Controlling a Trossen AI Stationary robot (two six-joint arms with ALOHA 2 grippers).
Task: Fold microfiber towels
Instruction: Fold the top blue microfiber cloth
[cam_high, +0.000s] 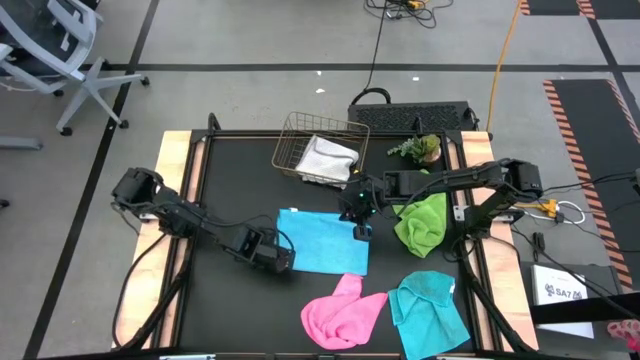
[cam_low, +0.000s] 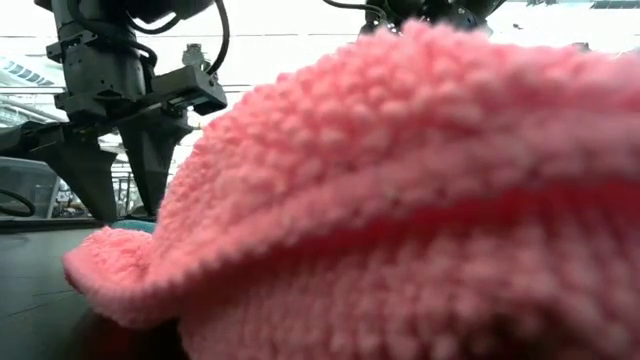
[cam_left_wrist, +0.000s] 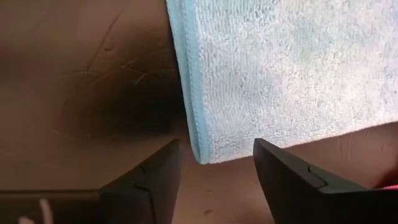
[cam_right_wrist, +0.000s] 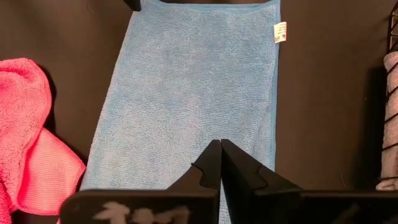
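Note:
A blue towel lies flat as a rectangle on the black table top. My left gripper hangs open at the towel's near left corner, one finger on either side of the corner, touching nothing. My right gripper is shut, with its tips over the towel's right edge. In the low view the pink towel fills most of the picture, with my left gripper behind it. My right gripper's shut fingertips slant down from the table's right side over the blue towel near its right edge. Whether they touch the cloth, I cannot tell. My left gripper touches nothing.
A crumpled pink towel and a cyan one lie near the front edge. A lime green towel lies bunched at the right. At the back stands a copper wire basket holding a white-grey towel, with a small plant beside it.

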